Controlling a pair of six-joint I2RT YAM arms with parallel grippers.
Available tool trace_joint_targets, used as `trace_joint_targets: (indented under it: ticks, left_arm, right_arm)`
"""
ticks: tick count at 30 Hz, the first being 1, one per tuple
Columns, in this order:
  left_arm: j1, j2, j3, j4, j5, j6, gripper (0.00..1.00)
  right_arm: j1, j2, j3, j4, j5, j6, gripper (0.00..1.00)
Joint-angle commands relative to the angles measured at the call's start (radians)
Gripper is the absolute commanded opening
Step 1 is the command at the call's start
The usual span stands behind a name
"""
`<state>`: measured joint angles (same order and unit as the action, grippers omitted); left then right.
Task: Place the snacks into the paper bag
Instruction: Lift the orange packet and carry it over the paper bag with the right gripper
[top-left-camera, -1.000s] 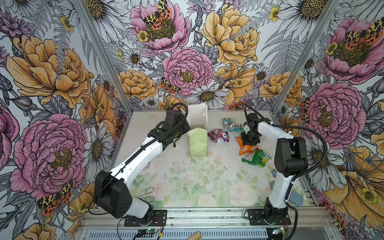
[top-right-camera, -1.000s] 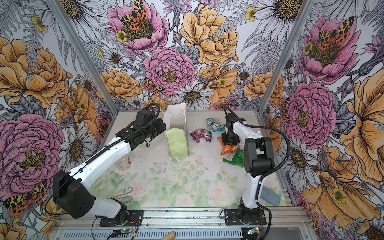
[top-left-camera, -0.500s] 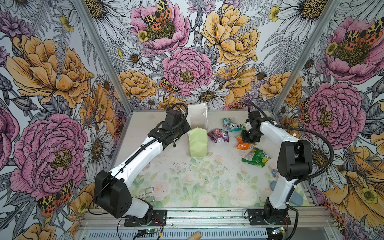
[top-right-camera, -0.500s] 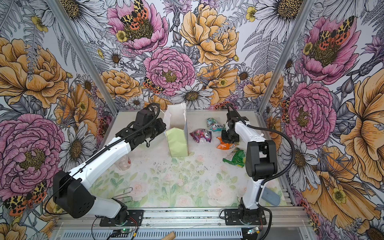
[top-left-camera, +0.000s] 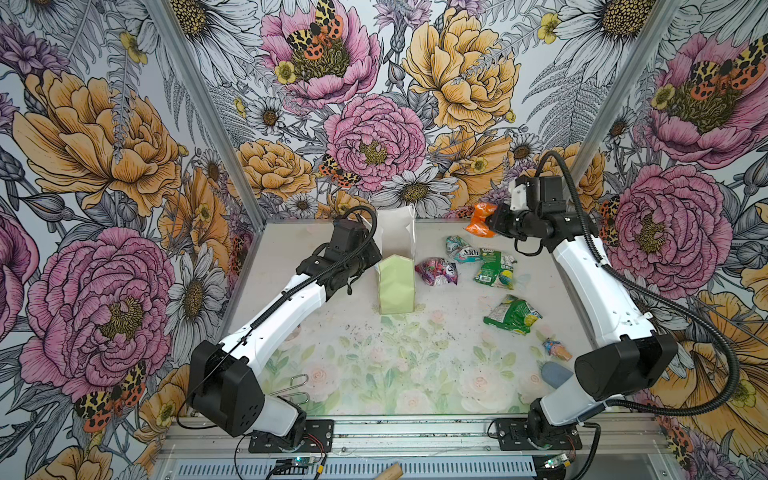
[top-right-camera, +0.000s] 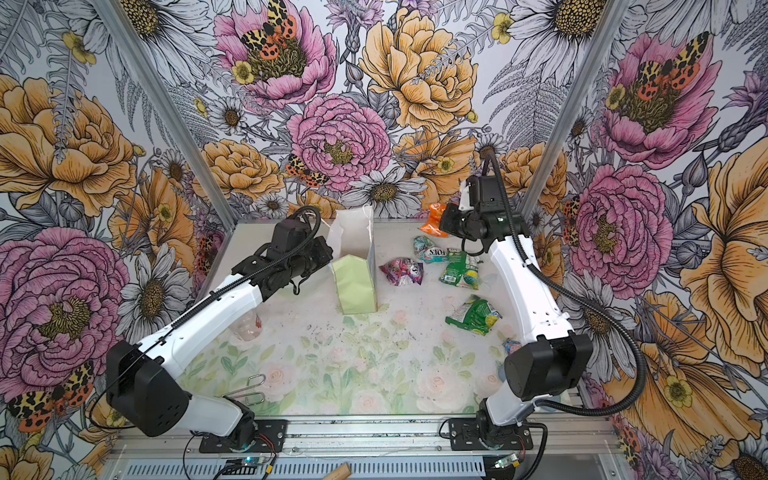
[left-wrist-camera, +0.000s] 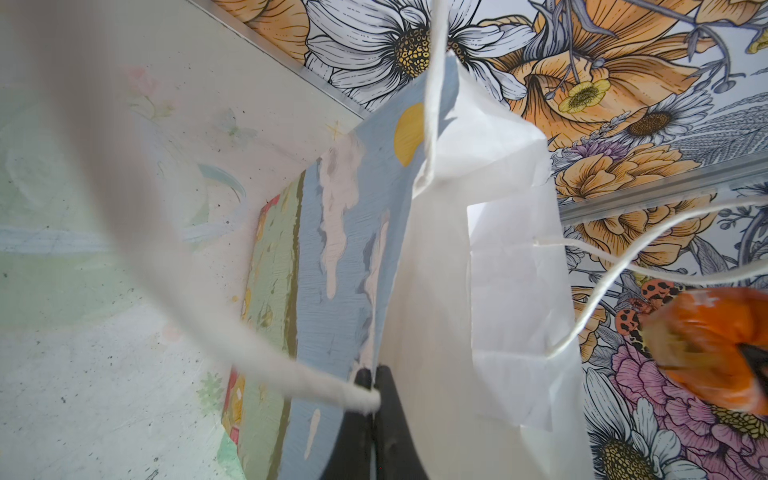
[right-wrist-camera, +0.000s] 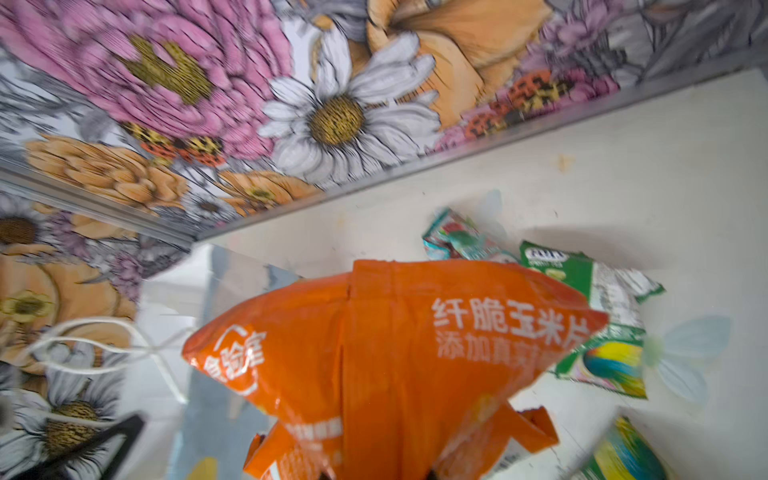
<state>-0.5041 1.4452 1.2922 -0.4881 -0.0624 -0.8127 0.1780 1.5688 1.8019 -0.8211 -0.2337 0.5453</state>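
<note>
Snack-bagging is being worked through here. The orange packet is being held up in the air by the right gripper, which is clamped across the middle of it. It's being dangled near the back wall, off to the side of the paper bag and not over the opening yet.

The bag is standing upright on the table. Its thin wall is being pinched up near the rim by the left gripper, fully closed on it right beside a cord handle.

Handling guess: the packet looks light, puffy and slick. It's probably best grabbed by a flat sealed end, since a squeeze on the middle is just asking for a slip or a pop. The bag looks flimsy and easily tipped, and the mouth is narrow, so the packet is likely better fed in end-first.

Waiting on the table beside the bag:
- a pink-purple packet
- a teal packet
- a green packet touching the teal one
- a second green packet nearer the front
- a tiny candy
</note>
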Motion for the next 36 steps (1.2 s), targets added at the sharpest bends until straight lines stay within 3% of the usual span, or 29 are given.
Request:
trace_joint_targets:
  ticks: [1, 7, 18, 26, 36]
  left_arm:
    - [-0.017, 0.019, 0.023, 0.000, 0.007, 0.003, 0.00]
    - [-0.023, 0.022, 0.027, 0.000, 0.002, 0.000, 0.00]
    - [-0.022, 0.014, 0.022, 0.000, -0.006, 0.006, 0.00]
    - [-0.010, -0.001, 0.006, 0.000, -0.001, 0.009, 0.00]
    - [0.004, -0.011, -0.011, 0.002, -0.001, 0.007, 0.00]
  right_arm:
    - [0.088, -0.050, 0.045, 0.210, 0.021, 0.119, 0.00]
    - [0.245, -0.005, 0.092, 0.443, 0.092, 0.233, 0.00]
    - [0.440, 0.278, 0.371, 0.467, 0.206, 0.216, 0.00]
    - [0.503, 0.377, 0.413, 0.413, 0.259, 0.175, 0.00]
    - [0.515, 0.339, 0.292, 0.382, 0.333, 0.150, 0.00]
